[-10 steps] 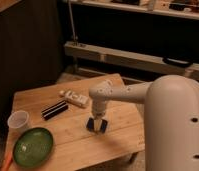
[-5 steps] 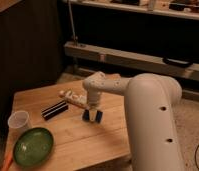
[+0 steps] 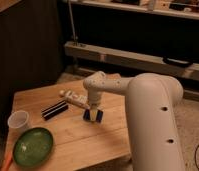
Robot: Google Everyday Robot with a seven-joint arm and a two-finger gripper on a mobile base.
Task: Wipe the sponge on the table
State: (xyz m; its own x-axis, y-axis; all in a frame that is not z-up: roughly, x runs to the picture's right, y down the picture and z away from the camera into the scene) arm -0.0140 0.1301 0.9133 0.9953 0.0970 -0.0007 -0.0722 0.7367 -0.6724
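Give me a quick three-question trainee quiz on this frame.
1. True or false: the pincer is shut on the sponge, pressing it on the table.
2. Which lies closest to the pincer? A) white bottle B) striped bar C) cup
3. Fill in: the plate near the table's front left corner is ___ in colour.
Key: 1 true; 2 A; 3 green.

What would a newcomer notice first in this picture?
The big white robot arm fills the right side, reaching over the table. Its gripper points down mid-table, jaws shut on the sponge. A green plate sits at the front-left corner.
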